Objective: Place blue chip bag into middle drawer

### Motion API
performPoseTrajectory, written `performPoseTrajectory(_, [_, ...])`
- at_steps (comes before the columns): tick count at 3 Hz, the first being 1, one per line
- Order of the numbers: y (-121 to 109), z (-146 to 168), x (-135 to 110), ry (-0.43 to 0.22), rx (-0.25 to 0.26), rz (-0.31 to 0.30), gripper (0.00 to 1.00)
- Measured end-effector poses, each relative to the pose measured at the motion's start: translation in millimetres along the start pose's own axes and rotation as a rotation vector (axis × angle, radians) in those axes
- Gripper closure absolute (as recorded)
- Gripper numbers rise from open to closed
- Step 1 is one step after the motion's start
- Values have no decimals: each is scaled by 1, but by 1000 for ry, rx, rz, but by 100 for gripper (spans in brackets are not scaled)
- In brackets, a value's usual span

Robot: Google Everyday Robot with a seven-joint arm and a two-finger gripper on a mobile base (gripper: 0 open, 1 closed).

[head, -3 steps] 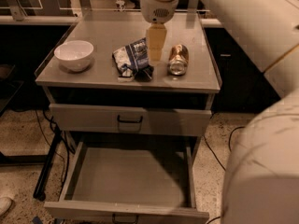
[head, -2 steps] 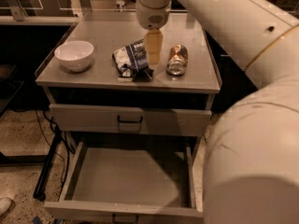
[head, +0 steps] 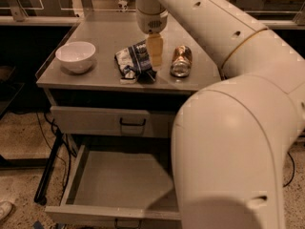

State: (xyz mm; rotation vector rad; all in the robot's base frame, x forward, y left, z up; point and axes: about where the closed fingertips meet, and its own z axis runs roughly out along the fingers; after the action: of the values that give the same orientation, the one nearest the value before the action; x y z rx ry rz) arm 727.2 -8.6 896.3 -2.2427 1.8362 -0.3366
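Observation:
The blue chip bag (head: 133,62) lies crumpled on the grey cabinet top (head: 105,32), between a white bowl and a copper-coloured can. My gripper (head: 155,61) hangs from the arm's wrist straight down over the right end of the bag, its cream fingers (head: 154,49) a little above the bag. The middle drawer (head: 119,185) is pulled open below, its flat grey tray bare; my arm's big white link covers its right part. The drawer front (head: 114,120) above it is closed.
A white bowl (head: 75,56) stands at the left of the top. A copper-coloured can (head: 181,61) lies on its side just right of the gripper. My arm (head: 228,128) fills the right half of the view. Cables run on the floor at the left.
The gripper has come down and slightly left over the right end of the bag. The arm now covers more of the right side of the view. The bag, bowl and can have not moved.

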Motion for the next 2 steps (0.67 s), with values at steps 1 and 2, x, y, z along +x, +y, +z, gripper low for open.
performPoseTrajectory(1, [-12,27,3,-1,-30,24,0])
performPoseTrajectory(2, [-11,45,4,-17,-62,72,0])
